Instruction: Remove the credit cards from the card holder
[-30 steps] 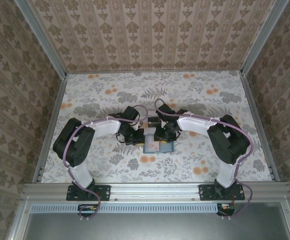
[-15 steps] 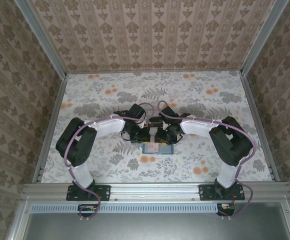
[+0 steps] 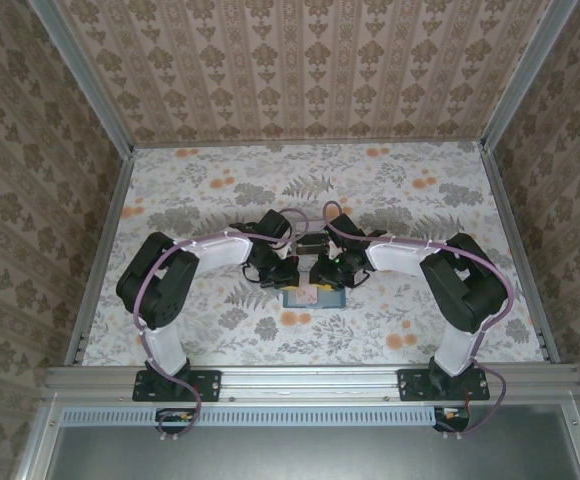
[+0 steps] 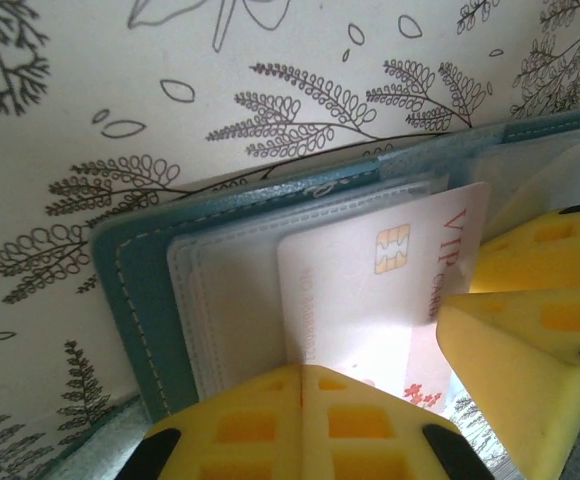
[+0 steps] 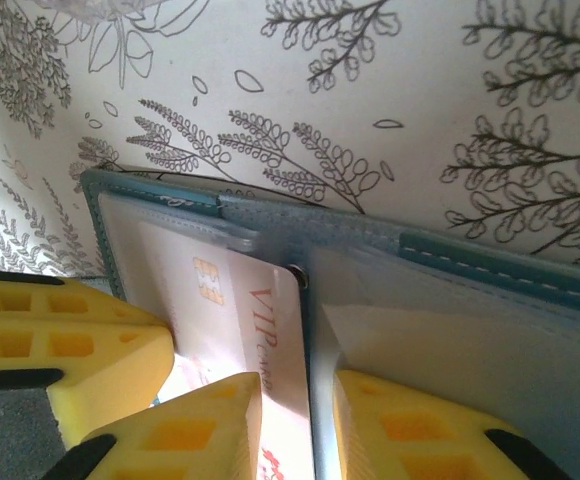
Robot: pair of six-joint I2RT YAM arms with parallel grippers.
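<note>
The left gripper (image 3: 288, 275) and right gripper (image 3: 322, 277), seen from above, meet over the open teal card holder (image 3: 315, 298) lying flat on the floral table (image 3: 390, 190). In the left wrist view the left fingers (image 4: 240, 425) are pressed together, tips at a pale VIP credit card (image 4: 360, 290) partly out of its clear slot (image 4: 230, 300). In the right wrist view the right fingers (image 5: 400, 430) stand slightly apart astride that card's edge; whether they pinch it I cannot tell.
</note>
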